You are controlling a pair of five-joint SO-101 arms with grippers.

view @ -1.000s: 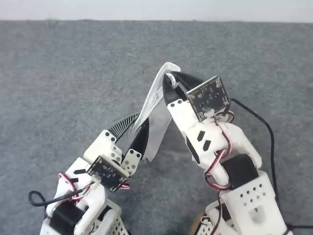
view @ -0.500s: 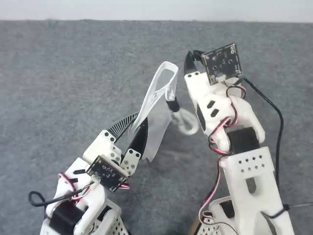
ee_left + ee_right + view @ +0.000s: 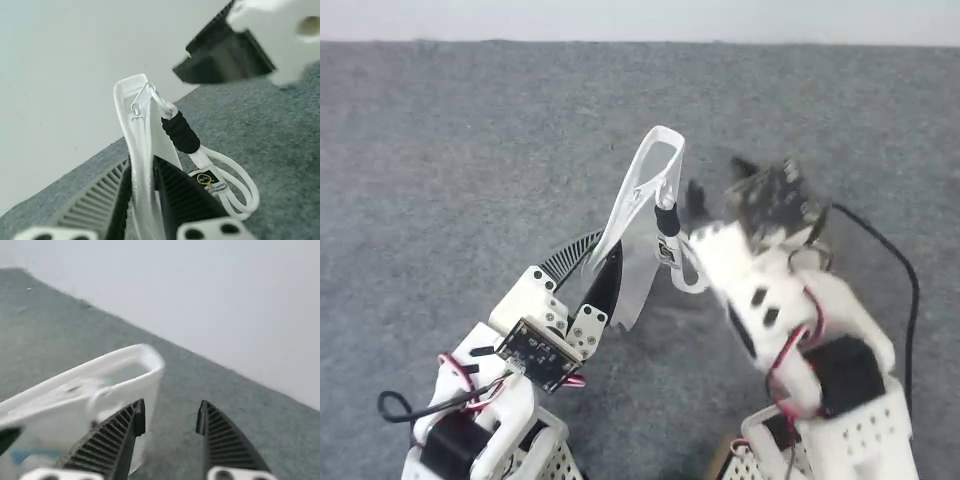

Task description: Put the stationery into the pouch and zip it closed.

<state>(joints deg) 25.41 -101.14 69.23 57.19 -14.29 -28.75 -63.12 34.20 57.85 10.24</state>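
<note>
Grey fabric covers the table (image 3: pixel 440 130). At the lower left, the left gripper (image 3: pixel 608 248) is clamped on the lower part of the white pouch (image 3: pixel 638 215). The pouch is held off the table, tilted, with one narrow end uppermost. A zip pull (image 3: pixel 180 132) wrapped in black hangs from that upper end, and a white cord loop (image 3: pixel 232 180) hangs below it. To the right, the right gripper (image 3: pixel 170 412) sits just beside the pouch's upper end, its fingers apart and gripping nothing.
</note>
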